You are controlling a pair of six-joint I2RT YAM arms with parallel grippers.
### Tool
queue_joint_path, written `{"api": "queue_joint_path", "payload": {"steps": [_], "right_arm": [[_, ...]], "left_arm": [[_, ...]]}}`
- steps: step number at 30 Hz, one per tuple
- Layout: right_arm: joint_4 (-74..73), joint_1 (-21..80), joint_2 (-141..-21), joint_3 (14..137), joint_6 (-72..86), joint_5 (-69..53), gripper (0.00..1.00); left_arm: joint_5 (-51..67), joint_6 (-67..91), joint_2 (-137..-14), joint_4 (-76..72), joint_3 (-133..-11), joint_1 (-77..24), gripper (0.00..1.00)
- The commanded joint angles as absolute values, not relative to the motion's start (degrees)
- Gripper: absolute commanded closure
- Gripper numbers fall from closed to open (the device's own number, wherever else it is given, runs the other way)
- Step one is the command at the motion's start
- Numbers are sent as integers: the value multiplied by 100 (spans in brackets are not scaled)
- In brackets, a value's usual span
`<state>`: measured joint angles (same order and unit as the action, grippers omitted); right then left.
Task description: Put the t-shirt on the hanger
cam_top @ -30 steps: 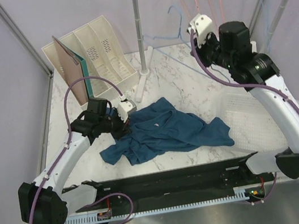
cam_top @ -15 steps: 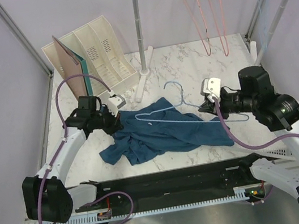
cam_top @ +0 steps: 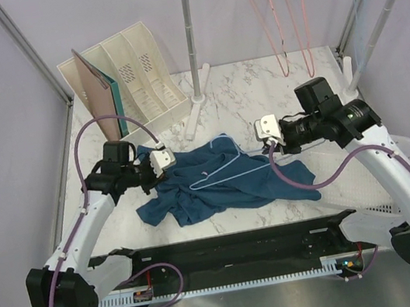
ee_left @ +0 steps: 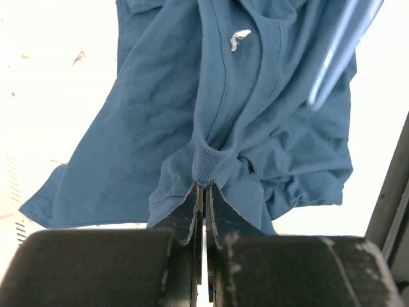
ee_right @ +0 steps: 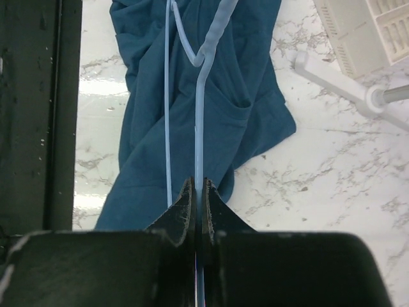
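Observation:
The dark teal t-shirt (cam_top: 225, 181) lies crumpled on the marble table (cam_top: 259, 97). My left gripper (cam_top: 161, 162) is shut on the ribbed collar of the t-shirt (ee_left: 211, 121) at its left end, lifting a fold. My right gripper (cam_top: 265, 134) is shut on the light-blue wire hanger (cam_top: 227, 167), which lies over the shirt's middle with its hook towards the back. In the right wrist view the hanger (ee_right: 199, 109) runs up from the jaws over the t-shirt (ee_right: 230, 121). A blurred length of the hanger (ee_left: 342, 48) crosses the left wrist view at upper right.
A cream file rack (cam_top: 133, 75) stands at the back left. A clothes-rail post (cam_top: 190, 38) with a white base stands behind the shirt. Pink-red wire hangers (cam_top: 276, 15) hang on the rail at back right. A white tray (cam_top: 349, 169) sits at the right. A black bar (cam_top: 229, 248) runs along the near edge.
My right arm brought the light-blue hanger down from the rail and left over the shirt. My left gripper stayed on the collar, drawing it slightly left and nearer.

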<state>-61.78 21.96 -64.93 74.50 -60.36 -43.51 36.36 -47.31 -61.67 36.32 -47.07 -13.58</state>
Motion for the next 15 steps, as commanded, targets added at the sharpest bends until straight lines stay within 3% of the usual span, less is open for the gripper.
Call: {"api": "queue_joint_path", "payload": {"steps": [1, 15], "right_arm": [[-6469, 2180, -6556, 7954, -7048, -4658, 100], [-6047, 2188, -7180, 8226, -6970, -4886, 100]], "left_arm": [[3762, -5633, -6047, 3630, -4588, -1354, 98], [3903, -6117, -5555, 3761, -4430, -1538, 98]]}}
